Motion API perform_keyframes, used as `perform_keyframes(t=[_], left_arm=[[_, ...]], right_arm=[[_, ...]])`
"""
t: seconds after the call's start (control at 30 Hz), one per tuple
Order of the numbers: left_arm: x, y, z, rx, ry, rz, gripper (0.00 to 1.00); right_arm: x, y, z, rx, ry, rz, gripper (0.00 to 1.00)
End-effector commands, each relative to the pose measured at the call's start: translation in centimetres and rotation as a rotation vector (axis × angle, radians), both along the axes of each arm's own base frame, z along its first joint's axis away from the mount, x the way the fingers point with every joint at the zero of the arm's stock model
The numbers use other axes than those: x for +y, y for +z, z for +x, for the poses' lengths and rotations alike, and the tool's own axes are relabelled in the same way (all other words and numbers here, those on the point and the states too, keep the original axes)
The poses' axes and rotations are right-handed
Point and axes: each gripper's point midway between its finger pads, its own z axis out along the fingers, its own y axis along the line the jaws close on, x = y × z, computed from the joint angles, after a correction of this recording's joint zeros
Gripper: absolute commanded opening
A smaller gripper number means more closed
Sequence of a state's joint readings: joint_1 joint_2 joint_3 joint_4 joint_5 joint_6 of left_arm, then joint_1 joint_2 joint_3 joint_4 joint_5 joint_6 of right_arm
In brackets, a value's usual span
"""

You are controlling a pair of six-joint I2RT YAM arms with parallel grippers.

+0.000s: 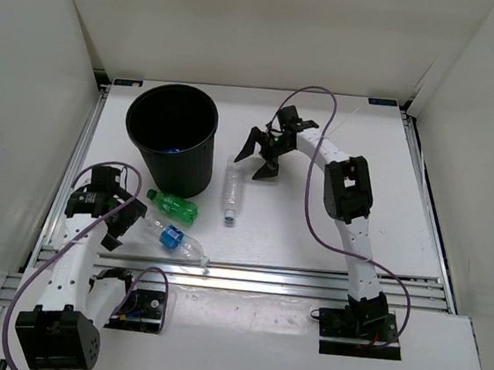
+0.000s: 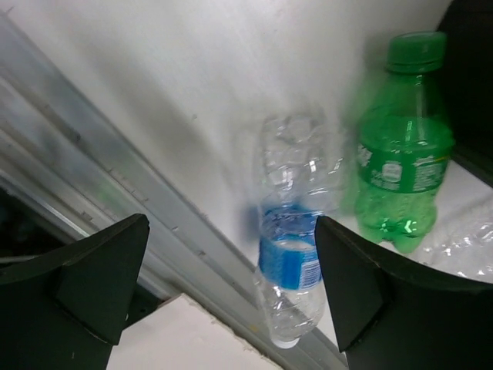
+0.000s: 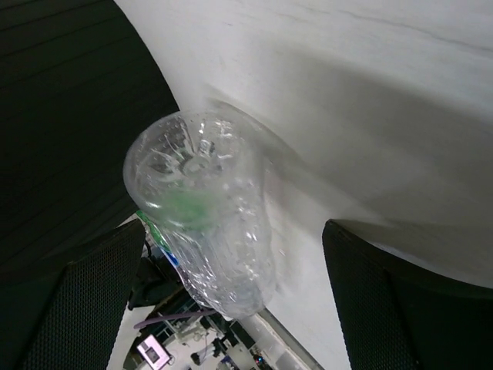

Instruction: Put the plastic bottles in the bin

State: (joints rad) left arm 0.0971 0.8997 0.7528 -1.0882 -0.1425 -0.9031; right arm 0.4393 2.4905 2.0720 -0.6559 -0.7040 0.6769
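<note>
The round black bin (image 1: 171,137) stands at the back left, and something blue shows inside it. On the table in front of it lie a green bottle (image 1: 172,205), a clear bottle with a blue label (image 1: 173,240) and a plain clear bottle (image 1: 230,193). My left gripper (image 1: 126,223) is open just left of the blue-labelled bottle (image 2: 291,254), which lies between and beyond its fingers, untouched; the green bottle (image 2: 400,146) is farther off. My right gripper (image 1: 254,159) hangs open above the base of the plain clear bottle (image 3: 204,208), beside the bin (image 3: 69,116).
A metal rail (image 1: 308,280) runs along the table's near edge, close to the blue-labelled bottle. White walls enclose the table on three sides. Purple cables loop over both arms.
</note>
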Motion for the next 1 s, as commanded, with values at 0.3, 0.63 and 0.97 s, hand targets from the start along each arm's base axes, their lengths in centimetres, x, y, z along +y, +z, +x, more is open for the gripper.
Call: perform_keyframes(t=[0.3,0.63,0.97], left_arm=[[0.0,0.9,-4.1,-0.003,0.119,-0.009,1.00],[-2.1,0.2,-3.4,-0.114,0.027,-0.105,1.00],[-3.8,1.1,-1.8,-0.277,0.011,-0.197,1.00]], right_arm=[[0.6,-3.7,-1.8,0.044,0.001,-0.168,0.69],[-7.8,4.4,-3.7,-0.064,-0.143,-0.294,0.19],[-4.7,34.7,-3.0,-0.697,-0.372,0.021,0.19]])
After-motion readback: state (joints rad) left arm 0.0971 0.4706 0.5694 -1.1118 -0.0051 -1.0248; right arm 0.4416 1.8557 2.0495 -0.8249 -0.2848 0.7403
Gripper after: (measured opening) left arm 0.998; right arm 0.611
